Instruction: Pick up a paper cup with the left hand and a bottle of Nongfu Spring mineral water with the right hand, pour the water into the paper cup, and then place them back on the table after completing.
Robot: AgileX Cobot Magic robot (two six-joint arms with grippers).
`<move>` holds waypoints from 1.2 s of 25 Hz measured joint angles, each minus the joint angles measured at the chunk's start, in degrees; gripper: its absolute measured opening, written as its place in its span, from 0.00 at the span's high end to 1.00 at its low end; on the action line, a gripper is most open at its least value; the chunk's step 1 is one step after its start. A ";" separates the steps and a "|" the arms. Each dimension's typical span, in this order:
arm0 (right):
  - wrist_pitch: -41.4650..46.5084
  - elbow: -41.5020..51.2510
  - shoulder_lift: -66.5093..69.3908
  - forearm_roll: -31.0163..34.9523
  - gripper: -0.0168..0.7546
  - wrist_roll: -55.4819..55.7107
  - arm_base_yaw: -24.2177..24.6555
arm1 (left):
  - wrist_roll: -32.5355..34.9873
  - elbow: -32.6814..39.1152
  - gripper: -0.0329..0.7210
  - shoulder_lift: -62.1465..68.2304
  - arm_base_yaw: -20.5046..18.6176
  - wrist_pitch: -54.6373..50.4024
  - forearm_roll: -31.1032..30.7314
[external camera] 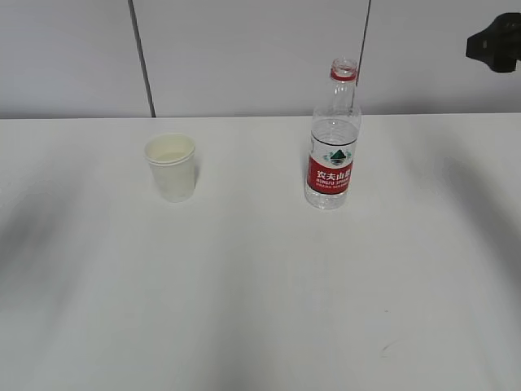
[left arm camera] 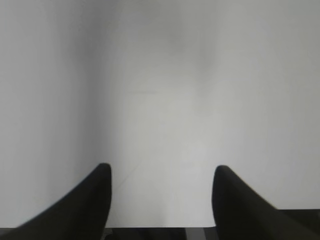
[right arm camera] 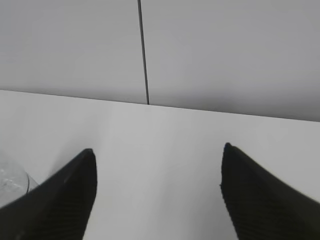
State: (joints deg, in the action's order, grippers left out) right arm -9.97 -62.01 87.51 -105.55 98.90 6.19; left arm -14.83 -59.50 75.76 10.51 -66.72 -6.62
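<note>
White table (external camera: pixel 260 309), cup (external camera: pixel 172 167) and bottle (external camera: pixel 333 138) well apart; both hands' fingers (left arm camera: pixel 90 205) (right arm camera: pixel 65 200) spread, empty.

In the outside view I see only a dark piece of my right arm (external camera: pixel 495 42), cut by the right edge; my left arm is outside that picture. In my left wrist view my two fingers (left arm camera: pixel 85 210) are cut by the bottom edge. In my right wrist view only a clear curved bit of the bottle (right arm camera: pixel 11 182) shows at the left edge. The small print on the bottle's label (external camera: pixel 330 175) is too small to read.
</note>
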 joint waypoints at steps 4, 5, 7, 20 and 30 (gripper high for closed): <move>-0.15 0.64 -2.17 0.00 0.24 0.23 0.00 | 0.05 7.40 0.48 -12.54 0.00 2.52 0.05; -0.13 0.73 -2.51 0.00 0.24 0.31 0.00 | 0.12 9.28 0.49 -15.93 0.00 2.98 0.10; -0.49 0.87 -3.00 0.00 0.24 0.45 0.00 | 0.12 12.69 0.51 -22.26 0.00 3.65 0.10; -0.87 0.87 -3.96 0.00 0.24 0.50 0.00 | 0.42 27.63 0.60 -62.70 0.00 3.38 0.48; -0.97 0.91 -4.06 0.00 0.24 0.50 0.00 | 5.37 29.01 0.61 -75.80 0.00 3.08 2.39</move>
State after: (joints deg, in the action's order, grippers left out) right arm -10.94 -61.11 83.44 -105.55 99.40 6.19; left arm -9.46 -30.49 -0.04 10.51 -63.63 -4.23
